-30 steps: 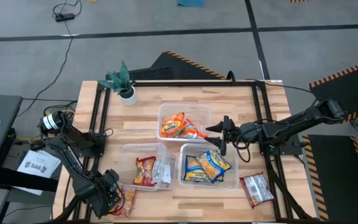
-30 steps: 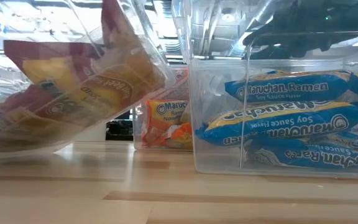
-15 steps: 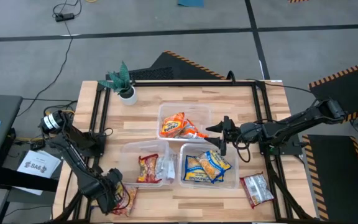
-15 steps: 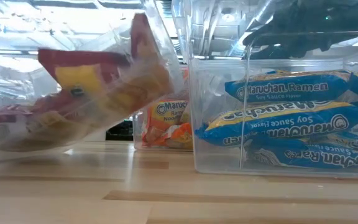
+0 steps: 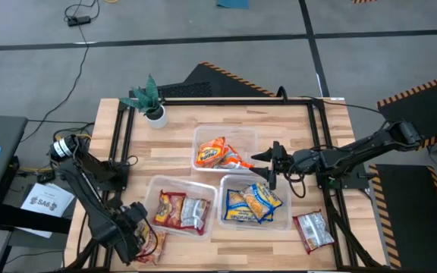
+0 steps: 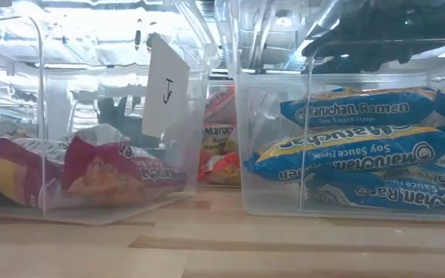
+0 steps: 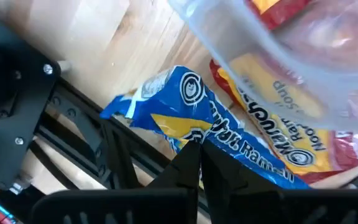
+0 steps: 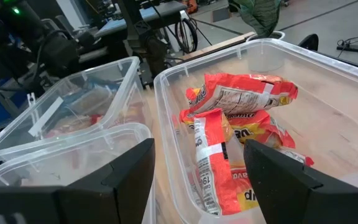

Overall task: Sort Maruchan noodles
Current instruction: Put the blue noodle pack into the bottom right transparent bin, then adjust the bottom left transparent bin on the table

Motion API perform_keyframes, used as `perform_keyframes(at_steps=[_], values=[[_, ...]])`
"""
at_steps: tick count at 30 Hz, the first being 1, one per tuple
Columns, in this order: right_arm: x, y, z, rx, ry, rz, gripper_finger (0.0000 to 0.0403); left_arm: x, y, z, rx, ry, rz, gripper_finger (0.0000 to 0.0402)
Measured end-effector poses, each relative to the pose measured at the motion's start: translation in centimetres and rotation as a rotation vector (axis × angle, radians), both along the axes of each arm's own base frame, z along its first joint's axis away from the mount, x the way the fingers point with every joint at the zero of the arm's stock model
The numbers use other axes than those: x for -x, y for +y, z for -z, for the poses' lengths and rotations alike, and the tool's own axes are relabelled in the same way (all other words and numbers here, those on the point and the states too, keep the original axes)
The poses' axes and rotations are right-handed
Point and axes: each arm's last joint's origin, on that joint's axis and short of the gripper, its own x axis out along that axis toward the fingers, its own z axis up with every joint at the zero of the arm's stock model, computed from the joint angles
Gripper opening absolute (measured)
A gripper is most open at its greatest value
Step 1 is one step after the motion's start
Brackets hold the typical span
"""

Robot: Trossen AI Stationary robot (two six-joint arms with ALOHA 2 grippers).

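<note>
At the table's near left corner my left gripper (image 5: 141, 241) is shut on a blue-and-yellow noodle packet (image 7: 229, 130). That packet is held up above a red-and-yellow packet (image 7: 278, 106), next to the corner of a clear tub (image 7: 260, 43). The tub (image 5: 203, 186) holds red packets (image 5: 171, 208) flat on its floor. Orange packets (image 5: 218, 154) fill the far tub (image 5: 199, 133). Blue packets (image 5: 253, 203) fill the near right tub (image 5: 287, 220). My right gripper (image 5: 266, 168) hangs open between those two tubs, with nothing between its fingers (image 8: 117, 180). My left gripper has its fingertips together on the blue-and-yellow packet's printed wrapper (image 7: 194, 134), about halfway along it. They come slanting down from the near left. A fold of wrapper sits between them. The packet is lifted off the packet beneath it.
A silvery-red packet (image 5: 312, 230) lies loose at the table's near right. A small potted plant (image 5: 149, 98) stands at the far left corner. A dark metal frame (image 5: 120, 152) runs along the table's left and right edges.
The tub with the red packets was tipped up a second ago. It has dropped back flat onto the table, and its packets have slid down onto its floor. My left gripper has stayed at the near left corner.
</note>
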Motion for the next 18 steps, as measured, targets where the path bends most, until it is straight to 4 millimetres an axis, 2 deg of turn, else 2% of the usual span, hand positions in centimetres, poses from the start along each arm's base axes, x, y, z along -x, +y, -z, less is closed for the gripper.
perform_keyframes(at_steps=[12,15,18], values=[[0.0,0.0,0.0,0.000,0.001,0.000,0.0269,0.1,0.2,-5.2,-0.032,0.010,-0.001,0.0000],[0.0,0.0,0.0,0.001,0.001,-0.001,0.0269,0.0,0.3,-6.1,-0.027,-0.053,0.013,0.0000],[0.0,0.0,0.0,0.001,0.002,-0.001,0.0269,-0.1,0.3,-6.1,-0.060,-0.095,0.043,0.0000]])
